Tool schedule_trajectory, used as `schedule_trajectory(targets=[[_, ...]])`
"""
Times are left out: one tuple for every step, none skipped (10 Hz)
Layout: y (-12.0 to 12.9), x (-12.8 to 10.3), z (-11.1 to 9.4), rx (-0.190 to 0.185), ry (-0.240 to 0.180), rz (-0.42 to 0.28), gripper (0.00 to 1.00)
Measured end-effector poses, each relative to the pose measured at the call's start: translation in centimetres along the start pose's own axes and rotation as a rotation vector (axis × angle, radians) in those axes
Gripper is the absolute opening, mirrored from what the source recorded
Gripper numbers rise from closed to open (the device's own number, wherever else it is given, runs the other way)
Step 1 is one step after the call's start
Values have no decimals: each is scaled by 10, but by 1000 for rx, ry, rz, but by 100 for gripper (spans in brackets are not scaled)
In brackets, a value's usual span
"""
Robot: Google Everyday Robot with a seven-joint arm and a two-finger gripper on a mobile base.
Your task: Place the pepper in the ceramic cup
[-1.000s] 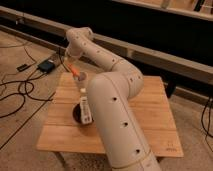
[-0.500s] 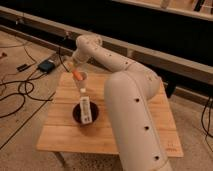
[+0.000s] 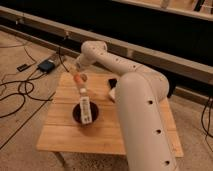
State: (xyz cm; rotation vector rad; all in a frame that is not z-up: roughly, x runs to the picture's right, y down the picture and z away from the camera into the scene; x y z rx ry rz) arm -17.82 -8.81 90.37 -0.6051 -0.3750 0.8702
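Gripper hangs above the far-left part of the light wooden slatted tabletop. Slender orange-red pepper sits right at the jaws, just below them; jaws are opening. Small white ceramic cup is directly under the pepper, just behind the dark round bowl holding a white remote. No legible writing. Concrete floor, black cables left of the tabletop.

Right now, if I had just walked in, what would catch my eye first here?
The big white robot arm fills the foreground, bending back over a small wooden table. Its gripper hangs above the table's far left part, with the orange-red pepper right at its tip. Nearer the camera sits a dark bowl with a white remote standing in it.
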Motion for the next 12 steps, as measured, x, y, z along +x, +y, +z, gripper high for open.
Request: schedule_trajectory(targets=[[-1, 4, 1, 1, 0, 0, 80], [-3, 6, 1, 3, -2, 1, 80], [-4, 9, 2, 7, -3, 1, 80], [-5, 11, 2, 8, -3, 1, 80], [-5, 12, 2, 11, -4, 0, 80], [-6, 12, 2, 14, -6, 1, 80], [-6, 11, 0, 19, -7, 2, 80], [-7, 11, -1, 23, -8, 3, 80], [-7, 11, -1, 23, -7, 3, 80], [-7, 11, -1, 23, -7, 3, 80], [-7, 11, -1, 23, -7, 3, 80], [-7, 11, -1, 23, -7, 3, 80]])
